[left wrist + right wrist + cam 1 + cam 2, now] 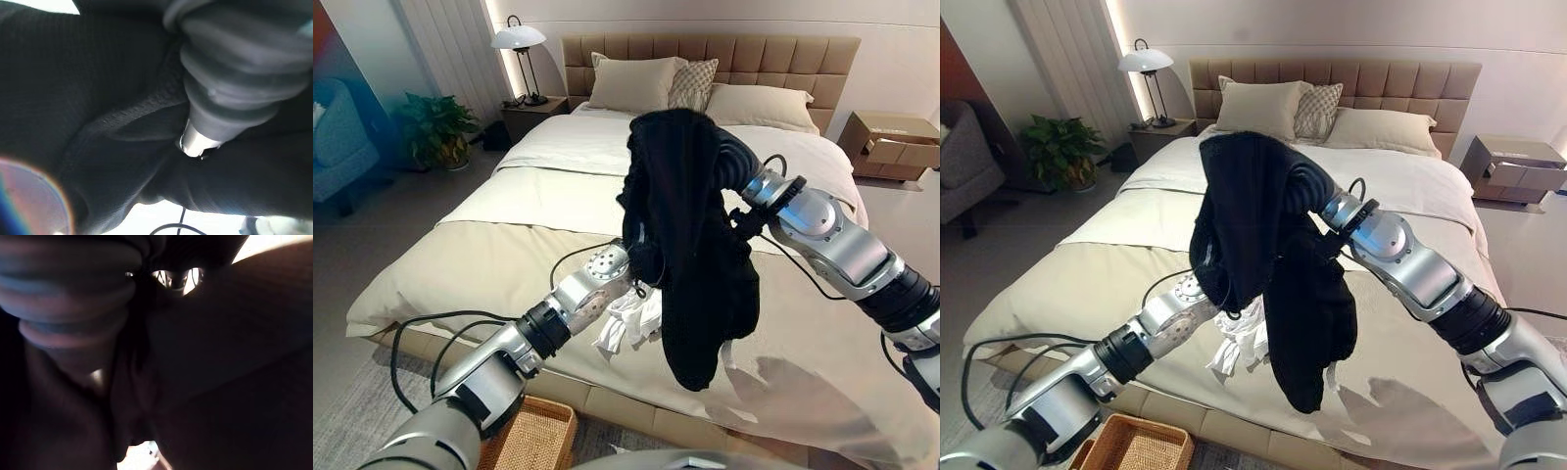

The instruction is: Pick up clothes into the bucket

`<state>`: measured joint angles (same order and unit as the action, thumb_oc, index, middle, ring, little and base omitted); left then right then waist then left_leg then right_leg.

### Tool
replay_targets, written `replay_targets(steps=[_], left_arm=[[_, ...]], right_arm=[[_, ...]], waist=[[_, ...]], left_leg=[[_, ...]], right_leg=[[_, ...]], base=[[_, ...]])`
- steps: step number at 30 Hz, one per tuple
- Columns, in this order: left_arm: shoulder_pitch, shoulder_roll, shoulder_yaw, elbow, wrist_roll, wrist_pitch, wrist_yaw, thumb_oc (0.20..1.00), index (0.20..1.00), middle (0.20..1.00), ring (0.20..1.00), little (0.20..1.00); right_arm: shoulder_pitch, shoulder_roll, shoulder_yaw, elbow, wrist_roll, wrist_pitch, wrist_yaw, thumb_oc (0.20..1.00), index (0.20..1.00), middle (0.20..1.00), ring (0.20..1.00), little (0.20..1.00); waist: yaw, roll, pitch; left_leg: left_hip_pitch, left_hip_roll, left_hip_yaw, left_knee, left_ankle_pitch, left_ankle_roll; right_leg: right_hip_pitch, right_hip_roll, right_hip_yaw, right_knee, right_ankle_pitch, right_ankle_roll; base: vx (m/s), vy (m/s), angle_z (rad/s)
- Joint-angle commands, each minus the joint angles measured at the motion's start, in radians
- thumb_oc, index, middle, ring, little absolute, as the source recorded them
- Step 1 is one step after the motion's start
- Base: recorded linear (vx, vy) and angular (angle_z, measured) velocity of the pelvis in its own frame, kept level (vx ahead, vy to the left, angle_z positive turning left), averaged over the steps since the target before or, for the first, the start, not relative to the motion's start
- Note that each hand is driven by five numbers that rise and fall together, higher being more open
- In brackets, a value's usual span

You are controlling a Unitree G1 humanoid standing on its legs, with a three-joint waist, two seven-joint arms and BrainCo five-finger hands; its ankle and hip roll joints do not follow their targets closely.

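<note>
Black clothing (690,245) is hanging in the air over the near part of the bed (489,264), draped over my right hand (724,162) and trailing down in a long fold below it. I am seeing that hand's dark ribbed cover poking out of the fabric, but the fingers are buried inside the cloth, so I cannot tell whether they are curled or straight. In the right wrist view the dark cloth is pressing right up against the cover.

My left hand (631,269) is reaching in from below and is hidden behind the black garment; I cannot tell how its fingers are standing either. Just beneath it a white garment (628,321) is lying bunched on the bed, close against the black one.

Down at the foot of the bed, a woven wicker basket (533,436) is sitting on the floor beside my left arm, well below both garments.
</note>
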<state>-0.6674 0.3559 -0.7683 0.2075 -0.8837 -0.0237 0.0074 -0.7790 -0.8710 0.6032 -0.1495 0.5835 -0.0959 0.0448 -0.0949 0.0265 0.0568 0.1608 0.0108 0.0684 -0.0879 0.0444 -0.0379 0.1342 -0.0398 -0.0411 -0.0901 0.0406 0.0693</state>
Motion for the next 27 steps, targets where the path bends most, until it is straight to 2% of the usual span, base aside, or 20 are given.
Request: replay_targets(steps=[1, 6, 13, 15, 19, 20, 21, 24, 26, 27], left_arm=[[0.002, -0.041, 0.024, -0.022, -0.101, -0.045, 0.019, 0.200, 0.200, 0.200, 0.200, 0.200], [0.037, 0.027, 0.062, -0.099, -0.093, -0.054, 0.047, 0.200, 0.200, 0.200, 0.200, 0.200], [0.108, 0.044, 0.159, -0.149, -0.091, -0.067, 0.082, 0.200, 0.200, 0.200, 0.200, 0.200], [0.159, 0.052, 0.235, -0.189, -0.075, -0.076, 0.095, 0.200, 0.200, 0.200, 0.200, 0.200], [0.265, 0.124, 0.423, -0.290, 0.080, -0.095, 0.096, 0.200, 0.200, 0.200, 0.200, 0.200], [0.270, 0.125, 0.423, -0.295, 0.081, -0.093, 0.097, 0.200, 0.200, 0.200, 0.200, 0.200], [0.341, 0.155, 0.524, -0.340, 0.156, -0.109, 0.096, 0.200, 0.200, 0.200, 0.200, 0.200], [0.449, 0.196, 0.701, -0.385, 0.238, -0.149, 0.104, 0.200, 0.200, 0.200, 0.200, 0.200], [0.530, 0.195, 0.804, -0.408, 0.251, -0.167, 0.108, 0.200, 0.200, 0.200, 0.200, 0.200], [0.536, 0.196, 0.807, -0.411, 0.252, -0.166, 0.108, 0.200, 0.200, 0.200, 0.200, 0.200]], right_arm=[[0.021, 0.032, -0.093, -0.029, 0.047, -0.073, -0.064, 1.000, 1.000, 1.000, 1.000, 1.000], [0.131, -0.014, -0.191, -0.022, 0.137, -0.068, -0.096, 1.000, 1.000, 1.000, 1.000, 1.000], [0.301, 0.004, -0.345, -0.019, 0.190, -0.063, -0.121, 1.000, 1.000, 1.000, 1.000, 1.000], [0.413, 0.060, -0.449, -0.003, 0.145, -0.058, -0.146, 1.000, 1.000, 1.000, 1.000, 1.000], [0.626, 0.234, -0.631, 0.070, 0.026, -0.050, -0.192, 1.000, 1.000, 1.000, 1.000, 1.000], [0.631, 0.236, -0.632, 0.066, 0.024, -0.048, -0.193, 1.000, 1.000, 1.000, 1.000, 1.000], [0.720, 0.308, -0.695, 0.104, -0.047, -0.042, -0.193, 1.000, 1.000, 1.000, 1.000, 1.000], [0.821, 0.409, -0.742, 0.307, -0.132, -0.039, -0.211, 1.000, 1.000, 1.000, 1.000, 1.000], [0.871, 0.481, -0.758, 0.462, -0.132, -0.036, -0.213, 1.000, 1.000, 1.000, 1.000, 1.000], [0.870, 0.481, -0.754, 0.465, -0.132, -0.039, -0.213, 1.000, 1.000, 1.000, 1.000, 1.000]], waist=[[0.018, -0.056, -0.050], [0.020, -0.060, -0.045], [0.022, -0.059, -0.040], [0.020, -0.054, -0.038], [0.025, -0.044, -0.032], [0.024, -0.045, -0.034], [0.027, -0.041, -0.030], [0.034, -0.037, -0.022], [0.044, -0.035, -0.015], [0.041, -0.035, -0.016]], left_leg=[[-0.021, -0.025, -0.051, 0.061, -0.077, 0.011], [-0.024, -0.026, -0.051, 0.059, -0.075, 0.011], [-0.027, -0.026, -0.050, 0.058, -0.075, 0.013], [-0.026, -0.027, -0.048, 0.057, -0.077, 0.015], [-0.027, -0.031, -0.052, 0.055, -0.081, 0.020], [-0.026, -0.031, -0.053, 0.055, -0.082, 0.020], [-0.028, -0.032, -0.055, 0.054, -0.082, 0.020], [-0.029, -0.034, -0.063, 0.051, -0.082, 0.020], [-0.033, -0.034, -0.071, 0.052, -0.081, 0.019], [-0.032, -0.034, -0.072, 0.051, -0.082, 0.019]], right_leg=[[-0.020, -0.078, -0.058, 0.083, -0.034, 0.064], [-0.021, -0.078, -0.062, 0.080, -0.031, 0.065], [-0.023, -0.079, -0.061, 0.078, -0.032, 0.065], [-0.024, -0.080, -0.063, 0.079, -0.033, 0.065], [-0.025, -0.081, -0.067, 0.083, -0.039, 0.064], [-0.024, -0.081, -0.067, 0.084, -0.040, 0.064], [-0.024, -0.082, -0.071, 0.086, -0.044, 0.063], [-0.022, -0.082, -0.077, 0.087, -0.049, 0.059], [-0.023, -0.082, -0.084, 0.087, -0.050, 0.056], [-0.022, -0.082, -0.084, 0.087, -0.050, 0.056]], base=[[0.00, 0.000, 0.00], [0.00, 0.000, 0.00], [0.00, 0.000, 0.00], [0.00, 0.000, 0.00], [0.00, 0.000, 0.00], [0.00, 0.000, 0.00], [0.00, 0.000, 0.00], [0.00, 0.014, 0.13], [-0.01, 0.005, 0.11], [0.00, 0.006, 0.06]])
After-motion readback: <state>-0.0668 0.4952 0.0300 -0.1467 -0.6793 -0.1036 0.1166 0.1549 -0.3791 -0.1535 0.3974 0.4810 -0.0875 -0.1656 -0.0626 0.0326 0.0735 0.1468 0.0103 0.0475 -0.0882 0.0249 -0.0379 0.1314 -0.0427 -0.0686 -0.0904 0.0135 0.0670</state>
